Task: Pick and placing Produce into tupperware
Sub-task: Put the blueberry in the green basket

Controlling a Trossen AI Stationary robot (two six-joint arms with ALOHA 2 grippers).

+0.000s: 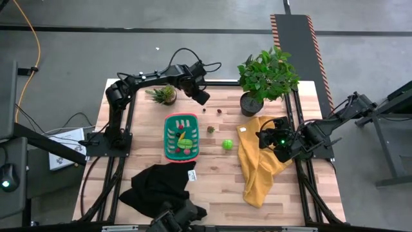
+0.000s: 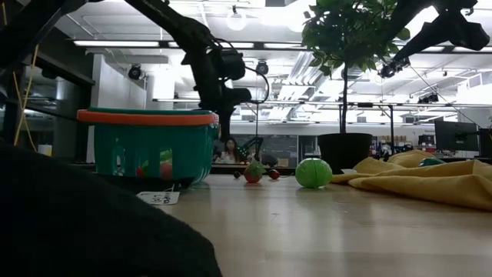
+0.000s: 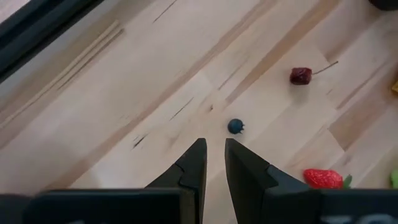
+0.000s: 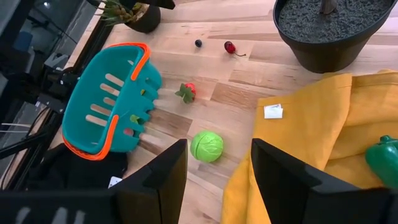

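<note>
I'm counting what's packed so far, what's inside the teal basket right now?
From above, the teal basket holds a few small pieces, yellow, red and green. Through its slots the low view shows red and green bits. The exact count is unclear, since the walls hide part of the bottom.

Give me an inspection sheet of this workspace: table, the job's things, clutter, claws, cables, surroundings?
Surface: wooden table.
Job's things: teal basket holds a few produce pieces; loose on the table are a green ball-shaped piece, strawberry, cherry and tiny blue berry.
Clutter: yellow cloth, black cloth, large potted plant, small potted plant.
Claws: left claw nearly closed, empty, above the berry; right claw open, empty, over the yellow cloth.
Cables: orange cable on the floor.
Surroundings: grey floor, striped ramp.
</note>
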